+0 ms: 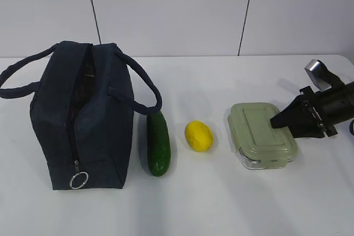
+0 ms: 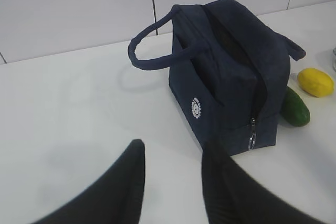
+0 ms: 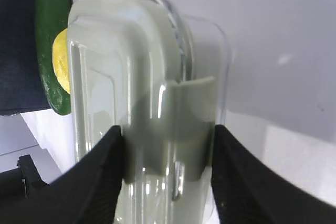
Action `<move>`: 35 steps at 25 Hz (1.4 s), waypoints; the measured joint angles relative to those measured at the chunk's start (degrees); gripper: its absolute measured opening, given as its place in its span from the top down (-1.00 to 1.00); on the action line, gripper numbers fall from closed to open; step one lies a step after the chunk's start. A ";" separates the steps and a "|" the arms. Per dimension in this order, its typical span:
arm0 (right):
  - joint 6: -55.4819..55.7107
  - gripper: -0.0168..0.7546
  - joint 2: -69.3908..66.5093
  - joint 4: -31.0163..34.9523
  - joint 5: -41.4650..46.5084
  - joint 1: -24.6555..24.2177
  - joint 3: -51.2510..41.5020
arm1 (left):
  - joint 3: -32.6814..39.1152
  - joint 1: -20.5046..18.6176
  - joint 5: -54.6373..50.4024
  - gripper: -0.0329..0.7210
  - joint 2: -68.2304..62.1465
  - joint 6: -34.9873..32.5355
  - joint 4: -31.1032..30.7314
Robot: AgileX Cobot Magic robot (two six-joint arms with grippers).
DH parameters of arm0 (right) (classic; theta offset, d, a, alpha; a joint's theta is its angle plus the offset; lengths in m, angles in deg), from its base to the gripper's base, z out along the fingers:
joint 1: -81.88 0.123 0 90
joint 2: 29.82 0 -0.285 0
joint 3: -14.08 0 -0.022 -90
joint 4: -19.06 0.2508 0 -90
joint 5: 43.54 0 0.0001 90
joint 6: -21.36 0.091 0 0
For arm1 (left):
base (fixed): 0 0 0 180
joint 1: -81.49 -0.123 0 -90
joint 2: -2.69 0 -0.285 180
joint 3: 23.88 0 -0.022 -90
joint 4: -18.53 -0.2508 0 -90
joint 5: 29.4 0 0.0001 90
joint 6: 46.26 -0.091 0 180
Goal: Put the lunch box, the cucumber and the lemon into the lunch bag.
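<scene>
White table (image 1: 221, 203) lies bare beyond lunch box (image 1: 260, 136), right gripper (image 1: 283, 121) straddling its edge.

You see the navy lunch bag (image 1: 83, 120) standing unzipped at left, then the cucumber (image 1: 158, 143), the lemon (image 1: 198, 136), and the green-lidded lunch box (image 1: 260, 135) lying flat at right.
</scene>
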 joint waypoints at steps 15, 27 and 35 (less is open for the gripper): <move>0.00 0.05 0.00 0.11 0.00 0.00 0.00 | 0.00 0.00 0.00 0.21 0.00 0.00 0.00; 0.54 0.05 0.00 0.33 0.00 0.00 0.00 | 0.00 0.00 0.00 0.21 0.00 0.00 0.00; 1.46 0.05 0.00 0.60 -0.21 0.00 0.00 | 0.00 0.00 0.00 0.21 0.00 0.00 0.00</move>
